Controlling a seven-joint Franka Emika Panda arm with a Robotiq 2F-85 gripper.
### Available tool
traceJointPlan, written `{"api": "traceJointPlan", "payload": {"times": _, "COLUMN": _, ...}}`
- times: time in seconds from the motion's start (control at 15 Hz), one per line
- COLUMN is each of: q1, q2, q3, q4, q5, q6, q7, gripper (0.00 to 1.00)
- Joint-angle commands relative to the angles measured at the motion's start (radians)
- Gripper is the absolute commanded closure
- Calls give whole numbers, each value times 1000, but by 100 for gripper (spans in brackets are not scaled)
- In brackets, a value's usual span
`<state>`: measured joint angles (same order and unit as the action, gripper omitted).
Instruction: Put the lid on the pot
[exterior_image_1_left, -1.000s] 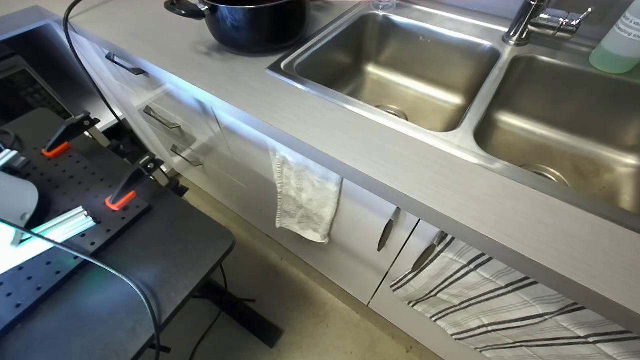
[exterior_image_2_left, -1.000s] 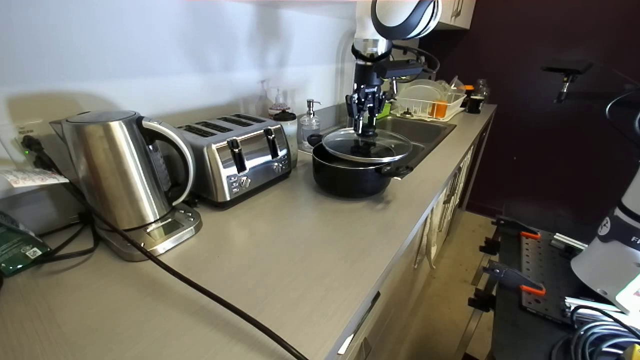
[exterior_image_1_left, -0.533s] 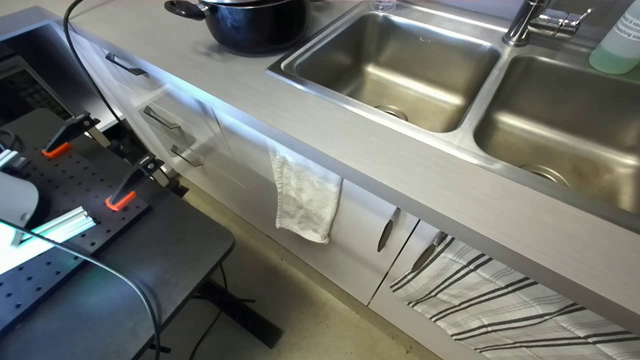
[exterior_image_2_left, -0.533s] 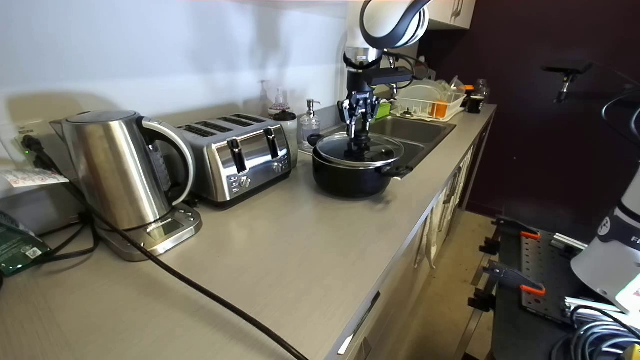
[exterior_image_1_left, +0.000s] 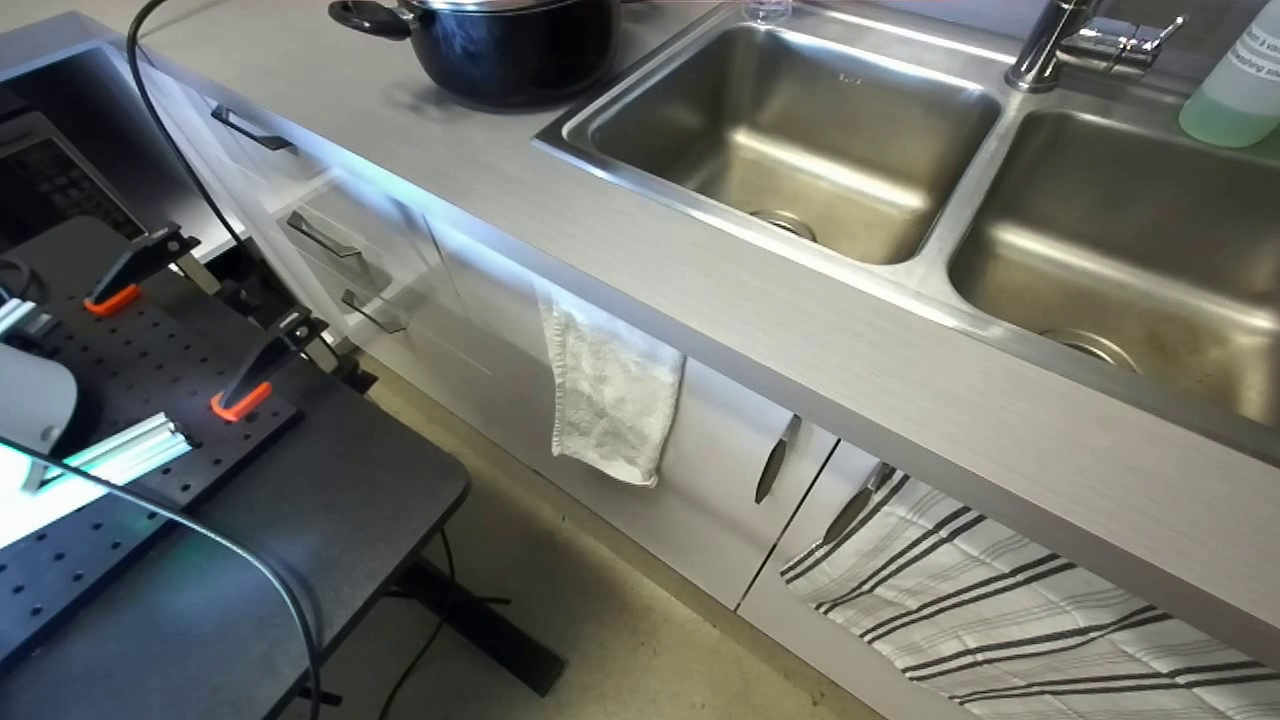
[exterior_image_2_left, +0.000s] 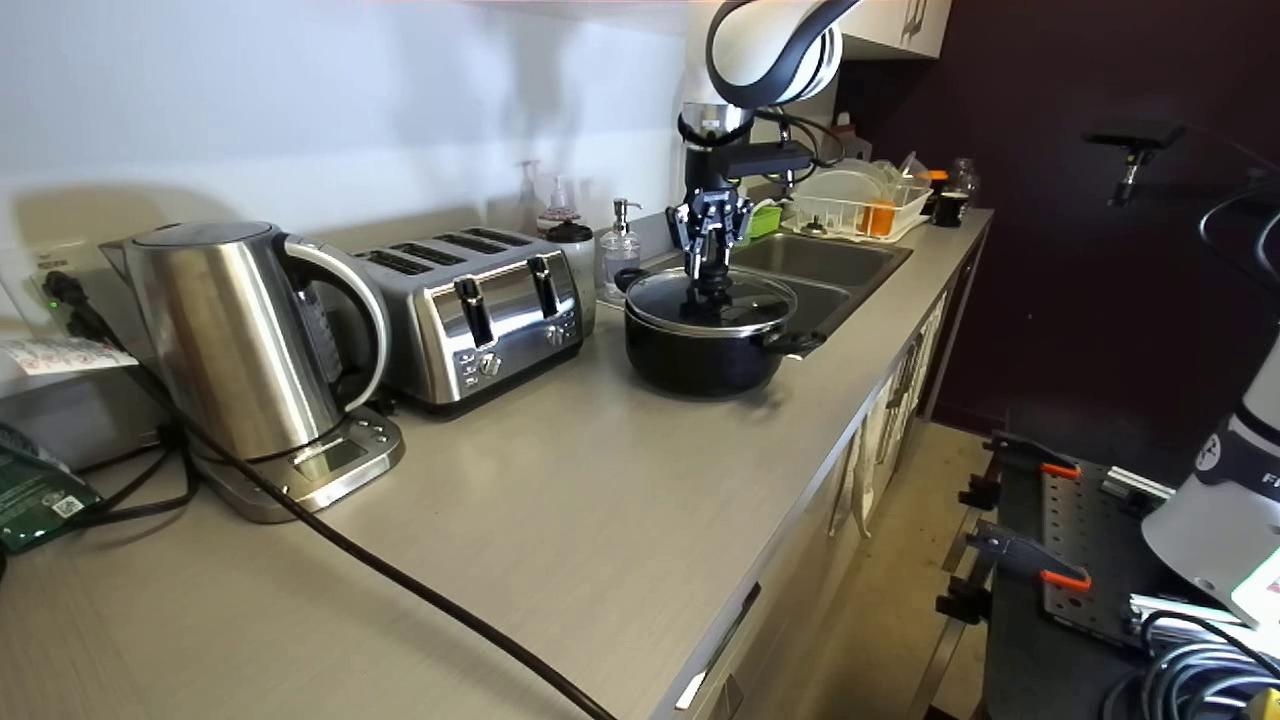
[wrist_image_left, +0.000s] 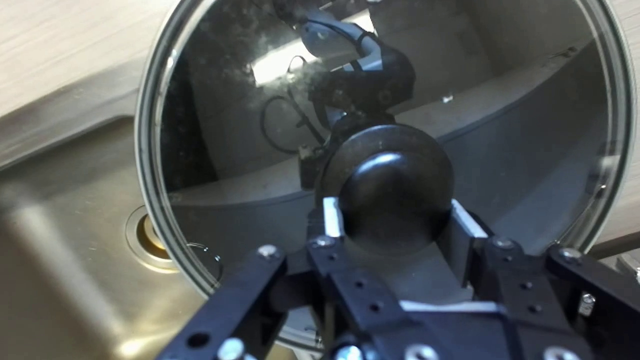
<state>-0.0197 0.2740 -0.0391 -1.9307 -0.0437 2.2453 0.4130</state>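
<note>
The glass lid (exterior_image_2_left: 750, 303) with its metal rim is level over the black pot (exterior_image_2_left: 700, 362) on the counter. Its rim is at the pot's rim; I cannot tell whether it rests all round. In an exterior view only the lid's rim (exterior_image_1_left: 485, 4) shows at the top edge, above the pot (exterior_image_1_left: 515, 58). My gripper (exterior_image_2_left: 708, 270) points down and is shut on the lid's dark knob. In the wrist view the fingers of the gripper (wrist_image_left: 395, 217) stand on both sides of the knob, and the lid (wrist_image_left: 505, 165) hides most of the pot.
The steel sink (exterior_image_1_left: 690, 205) is right beside the pot. A toaster (exterior_image_2_left: 480, 310), a kettle (exterior_image_2_left: 240, 340) and a soap dispenser (exterior_image_2_left: 620, 250) stand along the wall. A dish rack (exterior_image_2_left: 850, 215) is beyond the sink. A black cable (exterior_image_2_left: 400, 578) crosses the counter.
My gripper has carried the lid left and down in an exterior view, from above and right of the pot to its rim. The lid's edge has come into view at another picture's top.
</note>
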Motion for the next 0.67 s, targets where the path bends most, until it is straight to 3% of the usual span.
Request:
{"api": "traceJointPlan", "payload": {"times": 0.0, "q1": 14, "q2": 17, "q3": -16, "q4": 54, "q5": 17, "q6": -28, "q7": 18, "gripper": 76}}
{"api": "traceJointPlan", "payload": {"times": 0.6, "q1": 22, "q2": 44, "q3": -18, "q4": 69, "q5": 15, "q6": -29, "q7": 19, "gripper": 76}}
